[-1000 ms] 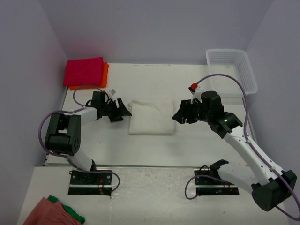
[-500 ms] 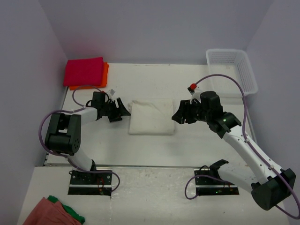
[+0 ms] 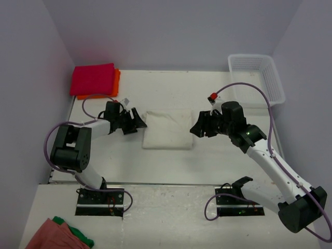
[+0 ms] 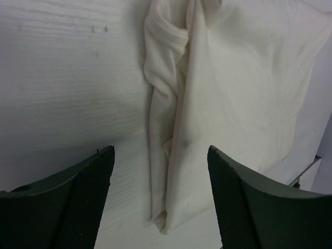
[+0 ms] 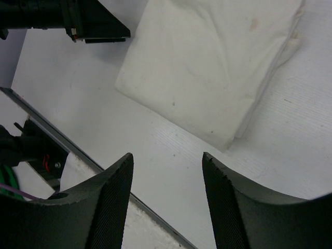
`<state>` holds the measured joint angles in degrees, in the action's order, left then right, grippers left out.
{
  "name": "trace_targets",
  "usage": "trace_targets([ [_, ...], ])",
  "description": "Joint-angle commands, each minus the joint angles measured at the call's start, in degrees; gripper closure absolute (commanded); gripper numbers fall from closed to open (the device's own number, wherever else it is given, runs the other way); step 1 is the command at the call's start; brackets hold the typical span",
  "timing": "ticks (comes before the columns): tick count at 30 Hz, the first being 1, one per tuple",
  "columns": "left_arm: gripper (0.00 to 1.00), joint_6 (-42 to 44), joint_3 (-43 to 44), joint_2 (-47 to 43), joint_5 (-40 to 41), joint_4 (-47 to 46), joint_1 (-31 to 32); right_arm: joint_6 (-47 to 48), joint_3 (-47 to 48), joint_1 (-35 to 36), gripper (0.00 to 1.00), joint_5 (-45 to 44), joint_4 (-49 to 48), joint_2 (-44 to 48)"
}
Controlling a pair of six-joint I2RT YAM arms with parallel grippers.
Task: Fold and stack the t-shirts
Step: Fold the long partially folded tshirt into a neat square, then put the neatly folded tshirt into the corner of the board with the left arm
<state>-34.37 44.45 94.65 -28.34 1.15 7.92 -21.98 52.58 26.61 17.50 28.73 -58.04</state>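
Observation:
A cream-white t-shirt [image 3: 167, 128] lies folded into a rectangle in the middle of the table. It also shows in the left wrist view [image 4: 218, 98] and in the right wrist view [image 5: 207, 62]. My left gripper [image 3: 140, 123] is open and empty just off the shirt's left edge, its jaws either side of that bunched edge in the left wrist view [image 4: 161, 155]. My right gripper [image 3: 197, 129] is open and empty high above the shirt's right edge. A magenta-red t-shirt [image 3: 93, 79] lies folded on an orange t-shirt [image 3: 117, 78] at the back left corner.
A white mesh basket [image 3: 257, 78] stands at the back right. Salmon-pink [image 3: 49, 236] and green [image 3: 83, 239] cloths lie at the near left, below the table's front edge. Walls close the table on the left, back and right.
My left gripper has moved slightly right, closer to the shirt's left edge. The right arm and the shirts have not visibly moved.

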Motion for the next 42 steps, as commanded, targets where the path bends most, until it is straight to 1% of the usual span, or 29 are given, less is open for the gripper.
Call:
trace_targets([
  [1, 0.25, -2.62, -0.85, 3.16, 3.9, -2.89, 5.59, -0.52, -0.72, 0.02, 0.43, 0.17, -2.01, 1.35],
  [3, 0.26, -6.14, -0.68, 5.27, 3.73, -5.0, 8.32, -0.7, -0.81, 0.02, 0.43, 0.17, -2.1, 2.14],
  [4, 0.26, -7.45, -0.42, 7.63, 3.64, -7.1, 11.03, -0.96, -0.81, -0.07, 0.43, -0.27, -1.84, 2.49],
  [5, 0.26, -10.69, -0.59, 8.78, 4.08, -8.52, 12.28, -1.05, -0.81, -0.07, 0.43, -0.18, -1.75, 2.93],
  [6, 0.26, -12.2, -1.02, 9.84, 3.99, -12.27, 13.42, -1.05, -0.55, -0.07, 0.43, -0.1, -1.49, 3.63],
  [7, 0.28, -13.52, -0.85, 12.55, 4.51, -13.27, 15.44, -1.14, -0.37, -0.07, 0.43, -0.62, -1.14, 3.9],
  [8, 0.33, -15.97, -1.03, 14.05, 4.43, -14.76, 16.15, -1.31, -0.11, -0.07, 0.43, -0.62, -0.87, 4.25],
  [9, 0.42, -16.95, -1.03, 15.46, 4.17, -17.64, 16.85, -1.49, 0.42, 0.02, 0.43, -0.45, -0.26, 4.77],
  [10, 0.72, -17.83, -0.59, 18.35, 3.47, -18.45, 16.86, -1.75, 0.6, -0.07, 0.43, -0.18, 0.01, 5.21],
  [11, 0.87, -18.62, -0.41, 19.51, 2.86, -20.03, 16.86, -1.93, 0.6, -0.07, 0.43, 0.34, -0.08, 5.65],
  [12, 0.97, -17.93, 0.81, 20.56, 2.68, -19.17, 16.86, -2.1, 0.6, 0.02, 0.43, 1.04, 0.01, 6.01],
  [13, 1.0, -17.14, 4.3, 22.31, 3.98, -17.6, 16.78, -2.45, 0.51, 0.02, 0.43, 1.31, 0.27, 6.36],
  [17, 1.0, -12.41, 10.47, 22.33, 5.4, -13.46, 16.77, -2.81, -0.55, 0.02, 0.43, 2.55, 0.53, 6.45],
  [19, 1.0, -10.03, 13.37, 20.23, 7.05, -8.2, 16.77, -2.11, -0.72, -0.07, 0.43, 1.23, 1.41, 5.58],
  [20, 1.0, -8.88, 14.17, 19.26, 7.24, -8.18, 16.77, -2.1, -0.72, -0.07, 0.43, 1.22, 1.68, 5.48],
  [22, 1.0, -5.82, 16.71, 16.36, 9.25, -3.89, 16.77, -1.49, -0.64, -0.07, 0.43, -0.09, 1.94, 5.31],
  [23, 1.0, -4.32, 17.77, 15.48, 10.31, 1.09, 16.77, -1.32, -0.55, -0.07, 0.43, -0.44, 2.29, 5.31],
  [25, 1.0, -0.72, 21.37, 13.02, 14.16, 6.04, 16.69, -1.14, -0.2, -0.07, 0.43, -1.15, 2.38, 5.04],
  [27, 1.0, 2.36, 24.96, 10.92, 16.2, 11.84, 16.77, -1.05, 0.85, 0.02, 0.43, -1.06, 3.17, 4.35],
  [28, 1.0, 5.95, 26.29, 10.38, 18.21, 13.43, 16.77, -1.22, 1.03, 0.02, 0.43, -1.06, 3.26, 4.25],
  [29, 1.0, 7.81, 27.87, 10.03, 19.62, 17.79, 16.86, -1.31, 1.21, 0.02, 0.43, -0.71, 3.0, 4.25],
  [31, 1.0, 13.41, 33.32, 9.67, 24.37, 21.6, 16.86, -2.19, 0.86, 0.02, 0.43, 0.78, 2.39, 4.43],
  [32, 1.0, 14.41, 35.16, 9.76, 26.73, 26.05, 16.78, -2.71, 0.08, 0.19, 0.43, 1.13, 1.51, 4.43],
  [33, 1.0, 15.38, 37.53, 9.68, 28.84, 26.79, 16.34, -3.33, -0.37, 0.37, 0.43, 1.48, 1.07, 4.34],
  [34, 1.0, 17.73, 38.43, 9.41, 33.13, 27.24, 16.07, -3.34, -0.8, 0.89, 0.43, 2.01, 0.54, 4.17],
  [38, 1.0, 23.02, 42.55, 9.76, 34.75, 28.37, 13.7, -2.63, -1.86, 4.58, 0.43, -1.67, 0.36, 3.03],
  [39, 1.0, 24.08, 45.7, 11.07, 36.49, 29.51, 13.18, -2.2, -1.86, 4.85, 0.43, -2.11, 0.45, 2.59],
  [41, 1.0, 27.59, 48.7, 12.57, 37.56, 31.88, 12.82, -1.93, -2.82, 5.03, 0.43, -2.73, 0.19, 2.14],
  [42, 1.0, 28.65, 51.68, 13.97, 39.92, 32.68, 12.38, -1.58, -3.18, 5.03, 0.43, -2.64, -0.08, 2.14],
])
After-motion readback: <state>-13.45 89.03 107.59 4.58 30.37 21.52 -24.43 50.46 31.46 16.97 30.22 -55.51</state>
